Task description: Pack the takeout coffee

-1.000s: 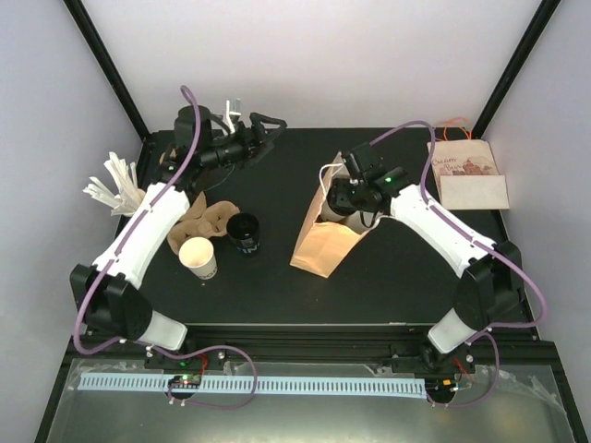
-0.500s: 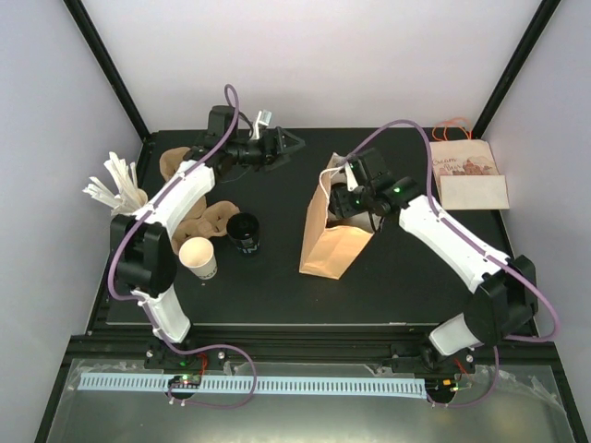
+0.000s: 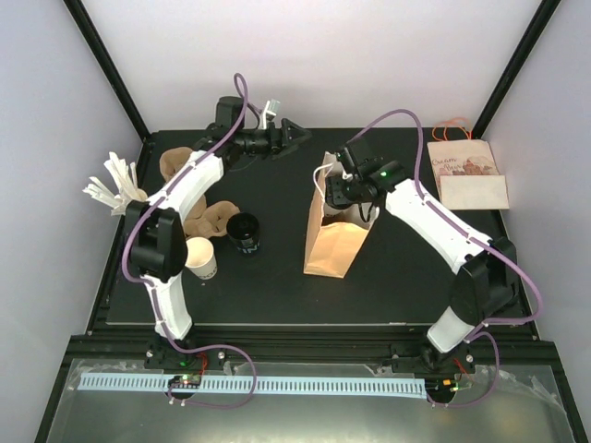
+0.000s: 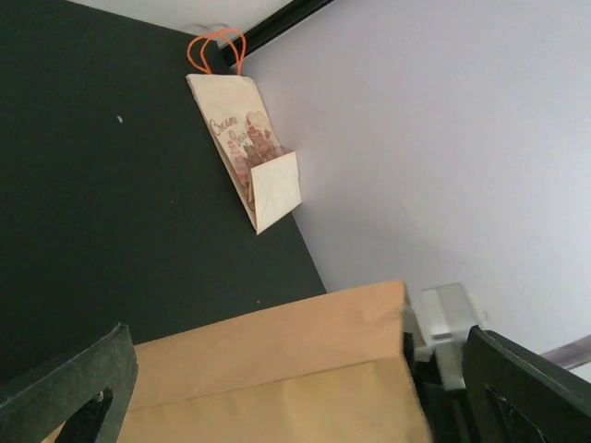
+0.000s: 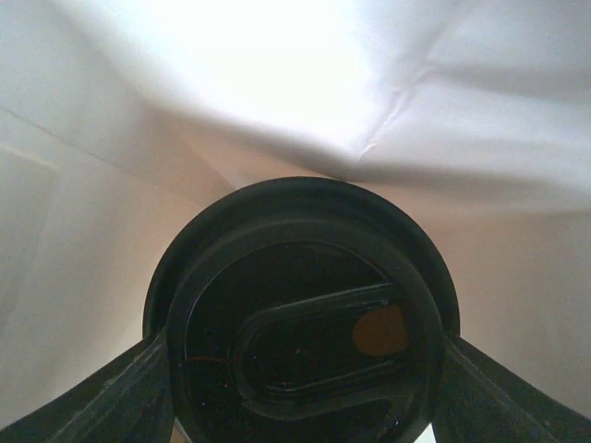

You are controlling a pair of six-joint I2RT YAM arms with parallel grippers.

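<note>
A brown paper bag (image 3: 332, 235) stands upright mid-table, its mouth facing up and back. My right gripper (image 3: 345, 187) reaches into that mouth. Its wrist view shows the bag's pale inside and a coffee cup with a black lid (image 5: 300, 277); the right gripper (image 5: 300, 378) is shut on the cup, a finger against each side. My left gripper (image 3: 294, 133) hovers open at the back of the table, just left of the bag's top. In its own view the left gripper (image 4: 295, 397) stands wide, and the bag's tan side (image 4: 277, 378) fills the space ahead of it.
A black cup (image 3: 245, 233) and a white cup (image 3: 199, 257) stand at the left beside a cardboard cup carrier (image 3: 199, 220). White stirrers (image 3: 115, 185) fan out at the left edge. A printed flat bag (image 3: 464, 173) lies back right, the same printed bag (image 4: 245, 152) against the wall.
The left arm has swung right along the back edge toward the bag. The bag has been raised from a lean to upright, with the right gripper still in its mouth.
</note>
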